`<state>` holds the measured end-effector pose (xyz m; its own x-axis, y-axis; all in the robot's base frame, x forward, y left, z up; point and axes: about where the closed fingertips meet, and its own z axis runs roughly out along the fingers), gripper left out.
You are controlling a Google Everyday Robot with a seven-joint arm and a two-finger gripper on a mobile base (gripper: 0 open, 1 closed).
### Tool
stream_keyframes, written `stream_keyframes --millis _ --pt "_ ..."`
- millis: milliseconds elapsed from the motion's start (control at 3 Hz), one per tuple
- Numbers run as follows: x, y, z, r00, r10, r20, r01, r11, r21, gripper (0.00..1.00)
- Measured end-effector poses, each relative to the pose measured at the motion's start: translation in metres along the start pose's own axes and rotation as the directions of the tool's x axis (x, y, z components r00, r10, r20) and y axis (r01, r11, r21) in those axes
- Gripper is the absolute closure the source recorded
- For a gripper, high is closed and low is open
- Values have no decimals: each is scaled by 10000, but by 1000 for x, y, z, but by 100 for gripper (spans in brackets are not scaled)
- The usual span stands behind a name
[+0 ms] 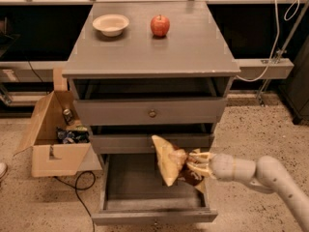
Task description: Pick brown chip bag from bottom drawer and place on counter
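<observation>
The brown chip bag hangs in my gripper, lifted above the open bottom drawer and in front of the middle drawer's face. Its pale yellow-tan end points up and left; a dark brown part shows by the fingers. The gripper is shut on the bag's right side, with my arm coming in from the lower right. The counter is the grey cabinet top well above the bag.
A cream bowl and a red apple sit at the back of the counter. An open cardboard box with packets stands on the floor left of the cabinet, with a black cable beside it.
</observation>
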<state>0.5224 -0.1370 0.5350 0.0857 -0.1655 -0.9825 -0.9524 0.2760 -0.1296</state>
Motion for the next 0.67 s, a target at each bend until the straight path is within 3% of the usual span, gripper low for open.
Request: stream_keyframes --millis 333,667 --pt "-65 -17 -61 9915 -941 -896 1038 9884 1109 100" --pt "-66 -17 -61 9914 -950 -898 1047 9883 1111 100"
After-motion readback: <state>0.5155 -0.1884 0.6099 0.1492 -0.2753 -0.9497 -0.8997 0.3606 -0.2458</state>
